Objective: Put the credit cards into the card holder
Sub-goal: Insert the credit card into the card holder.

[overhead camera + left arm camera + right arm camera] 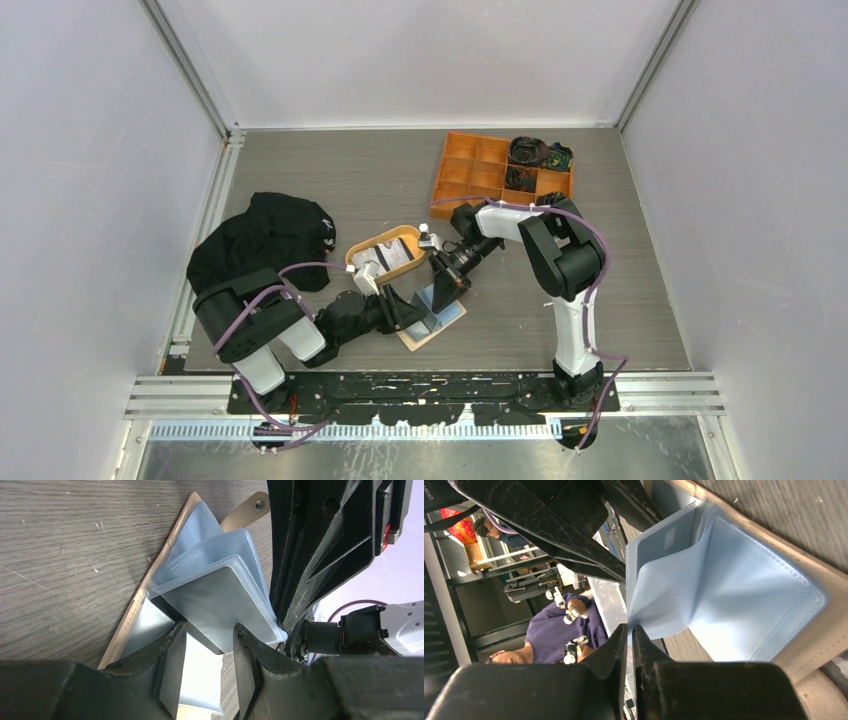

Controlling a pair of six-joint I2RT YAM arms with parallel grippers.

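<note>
The card holder (447, 322) lies open on the table, beige cover down, with its clear plastic sleeves (220, 545) fanned upward and the snap tab (253, 507) at the far end. A light grey credit card (215, 605) sits partway inside one sleeve. My left gripper (209, 640) holds that card's near corner, its fingers part-way apart against the two edges. My right gripper (630, 630) is shut on the edge of a sleeve (664, 595) and holds it upright. More cards (392, 250) lie in the oval tray.
The oval orange-tan tray (362, 248) stands just left of the card holder, behind my left gripper (410, 305). An orange compartment box (480, 170) with dark items is at the back right. A black cloth (262, 240) lies on the left. Both grippers are crowded over the card holder.
</note>
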